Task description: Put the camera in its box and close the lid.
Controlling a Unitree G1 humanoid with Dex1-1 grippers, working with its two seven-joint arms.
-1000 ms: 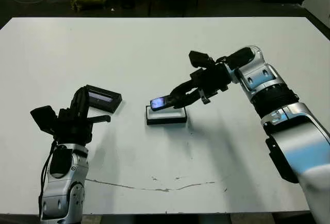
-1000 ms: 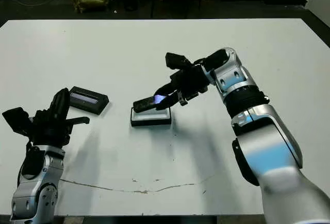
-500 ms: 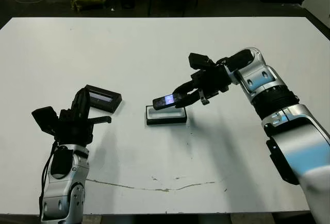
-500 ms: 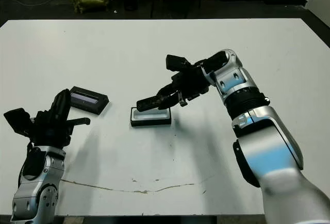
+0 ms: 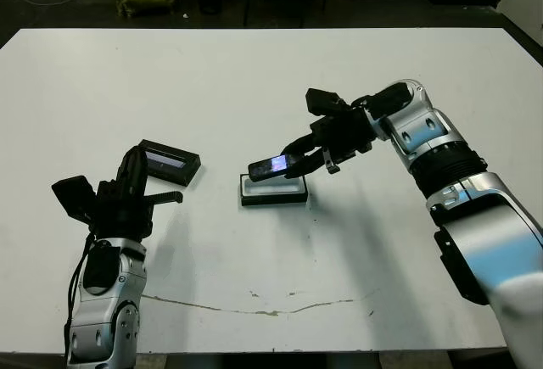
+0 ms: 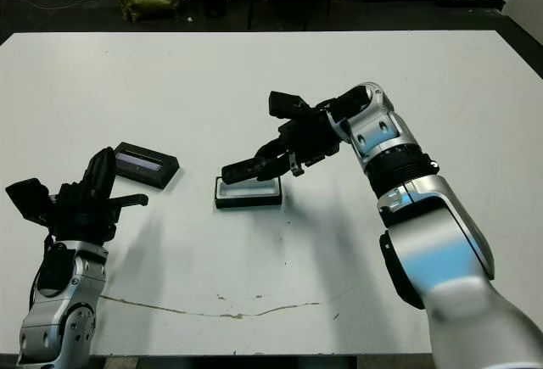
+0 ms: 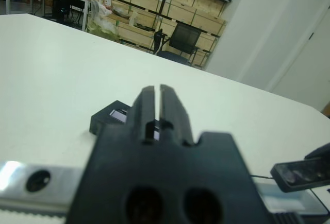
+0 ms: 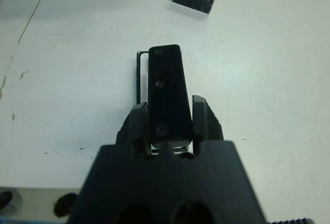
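From the head camera, the right gripper [image 5: 299,159] is clamped on the one camera [image 5: 273,165], holding it in the air just above the one box [image 5: 273,190] — the bar's free end, beyond the bluish patch by the fingers, stays just short of the box's left end. The camera's long axis runs roughly along the box's long axis, though tilted, so the coming move looks like a short drop. The box sits near the middle of the table [image 5: 254,72]. The one lid [image 5: 170,161] lies well to the left, just beyond the left gripper [image 5: 131,170], which is the nearer arm to it.

The left wrist view shows the left gripper's fingers [image 7: 147,103] pressed together on nothing, the lid [image 7: 111,118] just past them.

The right wrist view shows the camera [image 8: 167,95] pinched between the two fingers [image 8: 138,123], pointing lengthwise over the box — only a thin edge of its rim [image 8: 139,77] shows beside the bar.
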